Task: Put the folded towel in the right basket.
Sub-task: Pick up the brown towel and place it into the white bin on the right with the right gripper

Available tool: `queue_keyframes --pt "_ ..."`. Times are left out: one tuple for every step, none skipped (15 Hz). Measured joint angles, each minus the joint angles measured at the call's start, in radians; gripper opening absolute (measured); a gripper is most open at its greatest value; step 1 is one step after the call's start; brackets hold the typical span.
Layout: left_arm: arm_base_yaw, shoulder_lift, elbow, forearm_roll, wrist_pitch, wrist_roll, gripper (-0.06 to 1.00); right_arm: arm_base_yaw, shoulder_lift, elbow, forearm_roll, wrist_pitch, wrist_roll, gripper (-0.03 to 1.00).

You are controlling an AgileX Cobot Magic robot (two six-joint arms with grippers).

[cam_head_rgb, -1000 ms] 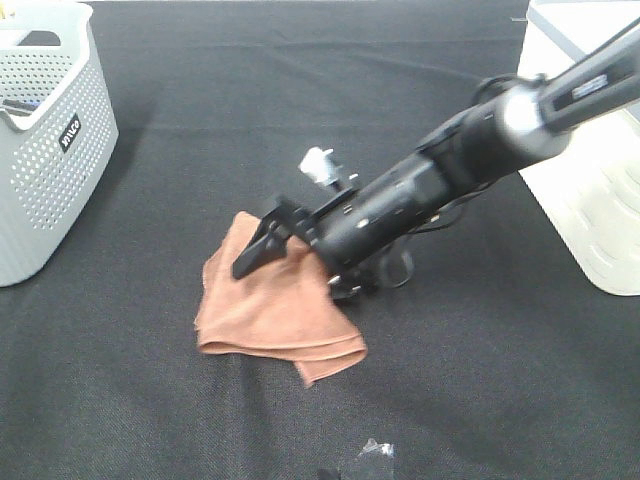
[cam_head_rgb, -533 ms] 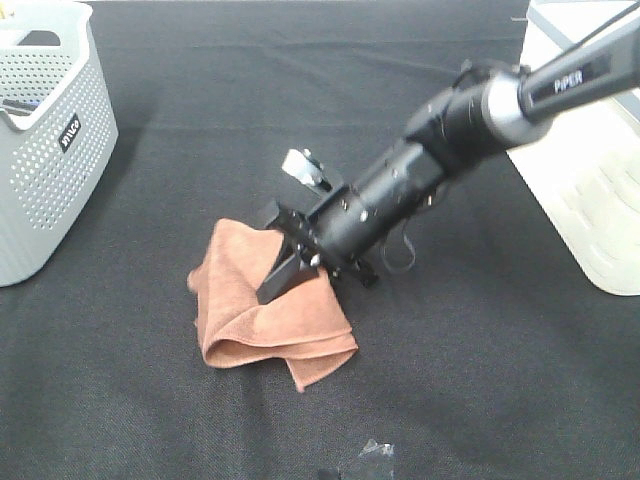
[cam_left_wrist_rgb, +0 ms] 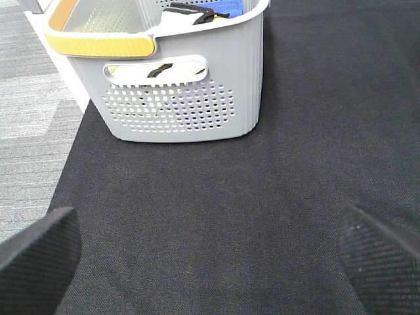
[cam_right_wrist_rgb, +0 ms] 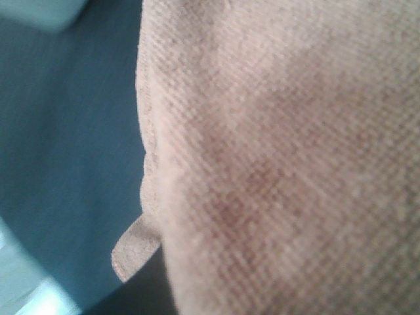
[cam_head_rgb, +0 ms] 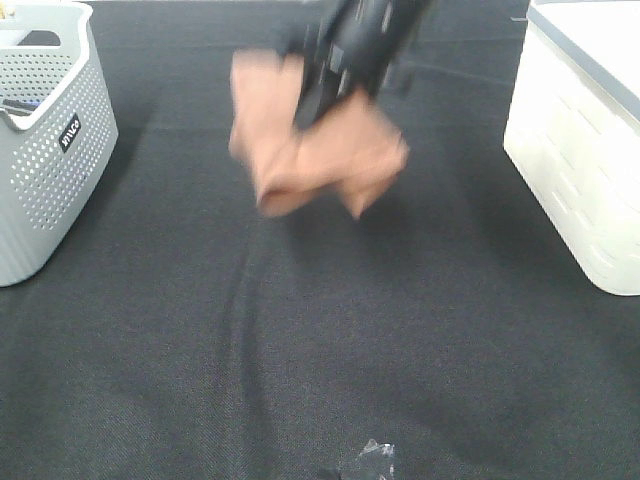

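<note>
The folded brown towel [cam_head_rgb: 315, 150] hangs in the air above the black table, blurred by motion. My right gripper [cam_head_rgb: 330, 85] is shut on its upper part and holds it high near the top middle of the exterior high view. The towel's cloth [cam_right_wrist_rgb: 282, 157] fills the right wrist view and hides the fingers. The right basket [cam_head_rgb: 580, 150], white, stands at the right edge. My left gripper [cam_left_wrist_rgb: 210, 262] is open and empty high over the table; its two black fingertips [cam_left_wrist_rgb: 39, 249] show at the corners of the left wrist view.
A grey perforated basket [cam_head_rgb: 45, 140] stands at the left edge; in the left wrist view [cam_left_wrist_rgb: 177, 98] it has a yellow handle and holds dark and blue items. A small clear object [cam_head_rgb: 370, 460] lies at the front edge.
My right gripper has closed on the towel and lifted it off the table, moving up and toward the back. The left arm has not visibly moved.
</note>
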Motion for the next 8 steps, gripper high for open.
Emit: queue_keyframes --pt "0.0 0.0 0.0 0.0 0.0 0.0 0.99 -0.002 -0.046 -0.058 -0.065 0.002 0.019 0.15" --pt "0.0 0.0 0.0 0.0 0.0 0.0 0.99 -0.014 -0.087 -0.1 -0.101 0.006 0.034 0.15" --pt "0.0 0.0 0.0 0.0 0.0 0.0 0.99 -0.064 -0.151 -0.145 -0.118 0.013 0.052 0.15" --pt "0.0 0.0 0.0 0.0 0.0 0.0 0.99 -0.119 -0.196 -0.162 -0.121 0.013 0.067 0.15" --pt "0.0 0.0 0.0 0.0 0.0 0.0 0.99 -0.186 -0.235 -0.166 -0.124 0.014 0.072 0.15" --pt "0.0 0.0 0.0 0.0 0.0 0.0 0.99 -0.27 -0.269 -0.166 -0.128 0.017 0.076 0.15" --pt "0.0 0.0 0.0 0.0 0.0 0.0 0.99 -0.27 -0.269 -0.166 -0.128 0.017 0.076 0.15" --pt "0.0 0.0 0.0 0.0 0.0 0.0 0.99 -0.349 -0.295 -0.166 -0.14 0.017 0.076 0.15"
